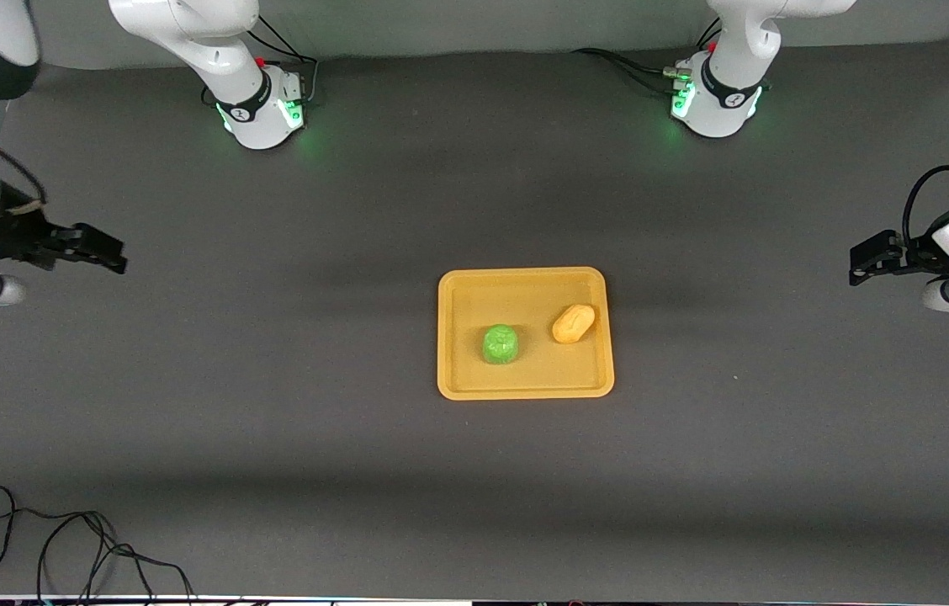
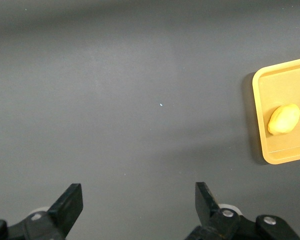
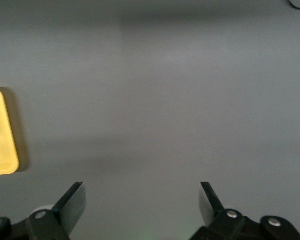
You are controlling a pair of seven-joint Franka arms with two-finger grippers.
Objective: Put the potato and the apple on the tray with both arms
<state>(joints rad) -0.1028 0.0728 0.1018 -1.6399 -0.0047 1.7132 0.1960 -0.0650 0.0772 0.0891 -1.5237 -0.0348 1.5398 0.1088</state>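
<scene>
Apple (image 1: 499, 344) & potato (image 1: 573, 323) sat side by side on tray (image 1: 525, 389), well apart from both hands. Left gripper (image 2: 137, 200) and right gripper (image 3: 142, 200) hung w/ fingers spread, empty, over bare table (image 1: 273, 438) near its ends.

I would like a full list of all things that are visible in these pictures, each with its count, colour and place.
tray: one, yellow-orange, middle of the table.
apple: one, bright green, on the tray, nearer the front camera than the potato.
potato: one, yellowish-tan, on the tray beside the apple, toward the left arm's end.
table: one, dark grey.
cable: one loose bundle, black, on the table's near edge toward the right arm's end.
left gripper: one, black, open, empty, waiting over bare table at its own end.
right gripper: one, black, open, empty, over bare table at its own end.
</scene>
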